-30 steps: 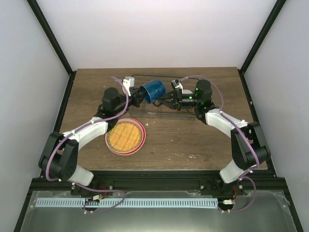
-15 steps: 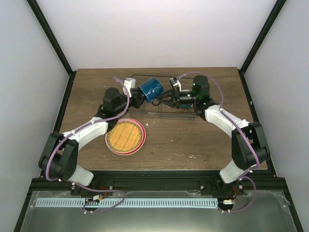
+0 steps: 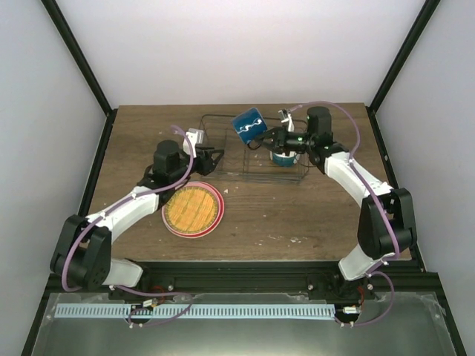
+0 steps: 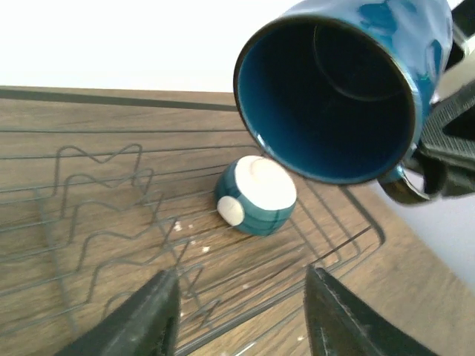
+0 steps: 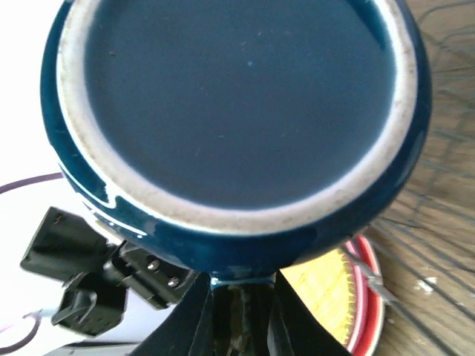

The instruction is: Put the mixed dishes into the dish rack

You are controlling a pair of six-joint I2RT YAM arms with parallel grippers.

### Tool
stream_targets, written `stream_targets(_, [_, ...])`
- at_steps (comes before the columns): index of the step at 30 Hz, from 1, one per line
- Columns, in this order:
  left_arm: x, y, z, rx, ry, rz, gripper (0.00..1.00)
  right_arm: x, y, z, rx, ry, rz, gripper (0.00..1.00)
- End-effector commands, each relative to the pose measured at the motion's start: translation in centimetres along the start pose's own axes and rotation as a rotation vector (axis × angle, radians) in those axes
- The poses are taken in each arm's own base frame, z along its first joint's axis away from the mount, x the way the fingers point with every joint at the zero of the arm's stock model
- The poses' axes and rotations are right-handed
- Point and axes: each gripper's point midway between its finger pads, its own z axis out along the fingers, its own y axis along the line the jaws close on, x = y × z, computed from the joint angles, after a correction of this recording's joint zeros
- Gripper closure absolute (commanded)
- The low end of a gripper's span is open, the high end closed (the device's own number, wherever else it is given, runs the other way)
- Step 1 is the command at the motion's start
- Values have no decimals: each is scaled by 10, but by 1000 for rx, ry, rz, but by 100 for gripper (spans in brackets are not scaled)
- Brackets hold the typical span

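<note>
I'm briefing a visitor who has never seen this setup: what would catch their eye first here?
The dark blue mug hangs tilted above the dish rack, the right gripper pinching its handle. Next comes the yellow woven-pattern plate lying on a pink plate, left of the rack toward the near edge of the table. A small teal bowl sits inside the rack.
</note>
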Motion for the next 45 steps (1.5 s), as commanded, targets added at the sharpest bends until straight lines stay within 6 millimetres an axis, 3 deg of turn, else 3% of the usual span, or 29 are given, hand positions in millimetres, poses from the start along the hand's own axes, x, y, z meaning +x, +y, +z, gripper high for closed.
stream_targets(1, [0, 9, -17, -71, 9, 23, 45, -32, 13, -16, 122, -77, -174, 99])
stream_targets(4, [-5, 14, -26, -128, 19, 32, 4, -42, -5, -20, 258, -78, -192, 99])
stream_targets(5, [-10, 15, -29, -149, 16, 39, 1, -43, -12, -22, 295, -75, -194, 99])
stream_targets(14, [-25, 14, -53, -229, 20, 100, 0, -40, -66, -32, 535, 2, -178, 99])
stream_targets(21, [-26, 14, -59, -247, 22, 110, 0, -29, -93, -33, 600, 55, -164, 99])
stream_targets(32, [-18, 18, -60, -257, 37, 105, 0, -31, -117, -36, 686, 112, -265, 99])
stream_targets(45, [-16, 20, -58, -266, 45, 111, 0, -11, -142, -32, 752, 207, -470, 99])
